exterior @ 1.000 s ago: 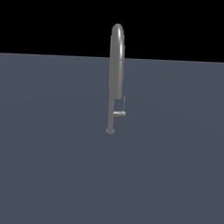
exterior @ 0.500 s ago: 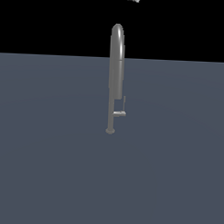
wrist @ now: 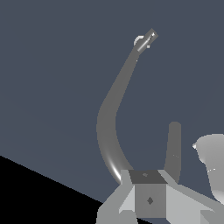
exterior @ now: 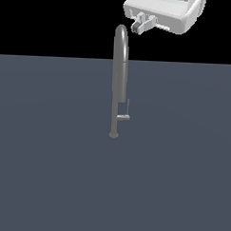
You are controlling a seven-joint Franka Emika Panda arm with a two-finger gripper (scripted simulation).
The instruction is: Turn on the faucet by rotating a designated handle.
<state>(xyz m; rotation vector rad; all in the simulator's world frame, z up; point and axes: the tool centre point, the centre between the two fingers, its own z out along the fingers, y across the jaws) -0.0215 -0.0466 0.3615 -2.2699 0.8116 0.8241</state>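
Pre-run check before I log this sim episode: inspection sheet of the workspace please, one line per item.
Surface: flat dark grey-blue floor, bare apart from the faucet.
Faucet: upright, arched top, thin stem down to a small round base.
Handle: short stub off the stem with a thin rod standing up at its end; untouched.
Clutter: nothing seen.
Gripper: high up, near the arch of the faucet toward the exterior view's right, far above the handle, holding nothing; open or shut cannot be told.
Cables: nothing seen.
Surroundings: plain black background above the floor.
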